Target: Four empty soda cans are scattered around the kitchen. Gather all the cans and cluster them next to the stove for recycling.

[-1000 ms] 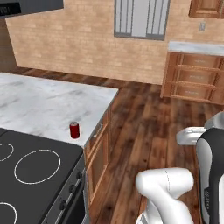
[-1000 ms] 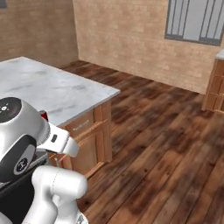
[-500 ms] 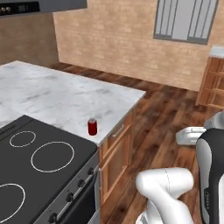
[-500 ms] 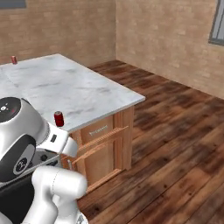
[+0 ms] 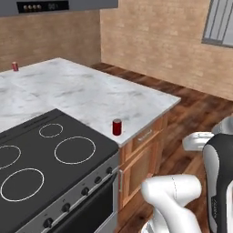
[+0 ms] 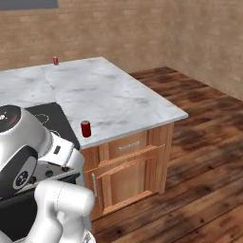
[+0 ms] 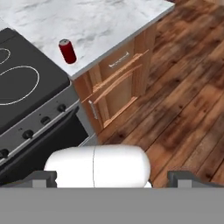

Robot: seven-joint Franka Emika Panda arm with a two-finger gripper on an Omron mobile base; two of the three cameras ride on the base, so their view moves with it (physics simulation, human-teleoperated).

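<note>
Cans first: you have one red can (image 5: 117, 127) standing upright on the marble counter (image 5: 86, 98), just beside the stove's (image 5: 45, 159) right edge and close to the counter's front lip. In the right base view that same can (image 6: 86, 128) sits above the wooden cabinet drawer (image 6: 127, 144), and the hand view shows it (image 7: 67, 51) on the marble next to the black cooktop (image 7: 22, 83). A second red can (image 5: 15, 66) stands far off, near the back of the counter toward the brick wall (image 5: 154, 41); you can see it too (image 6: 55, 60) at the far edge in the right base view. The two cans are well apart.

The stove shows white burner rings on black glass, with a row of dark knobs (image 7: 43, 119) along its silver front.

Your tool (image 7: 112, 177) hangs over the wood floor (image 7: 183, 100) in front of the cabinet, clear of the counter and touching nothing. Its two dark fingertips (image 7: 43, 177) stand far apart at the bottom corners of the hand view, so the jaws are spread wide with nothing between them.
</note>
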